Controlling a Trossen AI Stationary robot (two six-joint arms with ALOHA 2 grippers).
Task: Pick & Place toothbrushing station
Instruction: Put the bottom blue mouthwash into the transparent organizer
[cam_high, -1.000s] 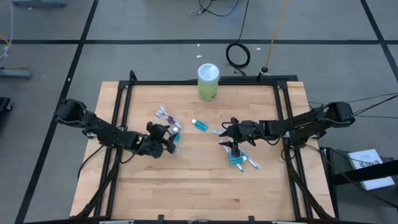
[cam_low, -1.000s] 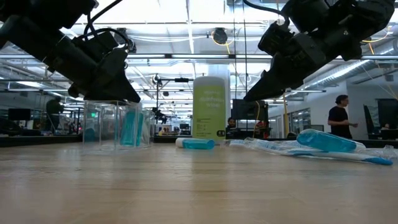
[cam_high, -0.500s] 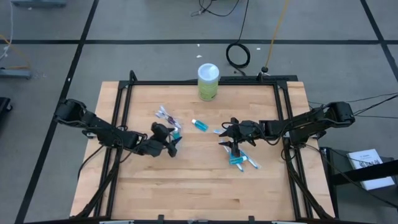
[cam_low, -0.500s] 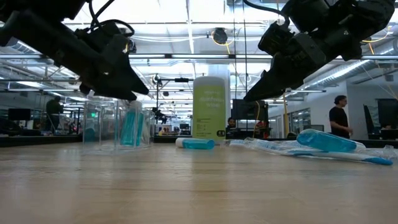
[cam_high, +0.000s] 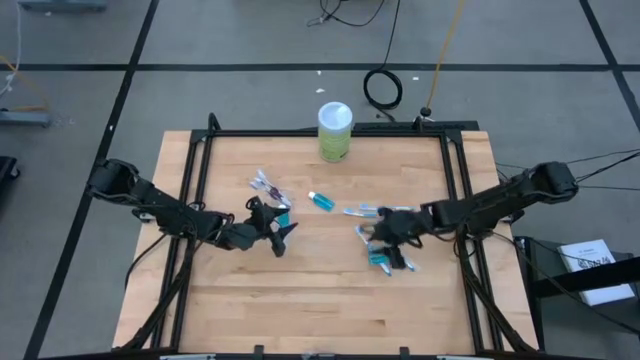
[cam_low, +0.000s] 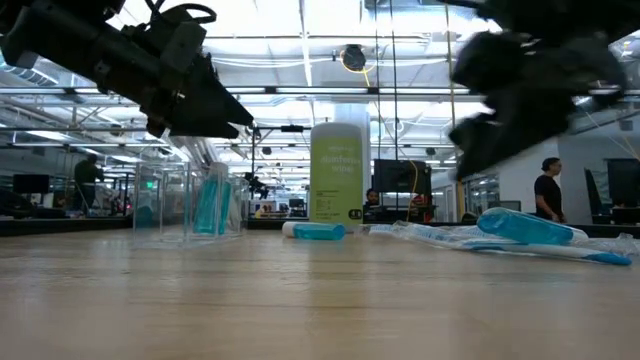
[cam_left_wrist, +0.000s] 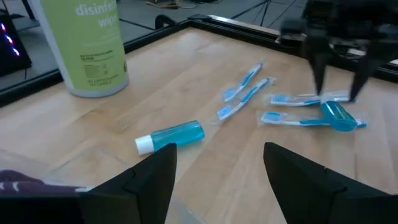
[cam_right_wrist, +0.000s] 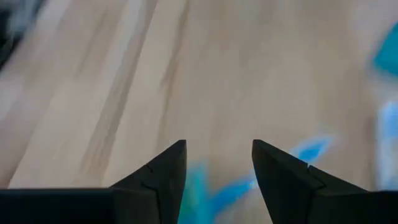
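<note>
Overhead, the left hand (cam_high: 284, 234) hovers with fingers apart and empty at centre-left of the tabletop (cam_high: 320, 290), beside the clear cup (cam_high: 278, 212). The right hand (cam_high: 372, 236), fingers spread and empty, sits over the toothbrushes (cam_high: 385, 262) right of centre; a teal tube (cam_high: 321, 200) lies between them.

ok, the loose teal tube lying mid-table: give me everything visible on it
The teal tube is small, cylindrical and looks like translucent blue-green plastic, with a white cap at one end. It lies flat on its side on the bare wooden table, near the middle, in front of the green canister. In the high view its cap points toward the left arm's side. Nothing touches it: the clear cup, the toothbrushes and both grippers are apart from it.
</note>
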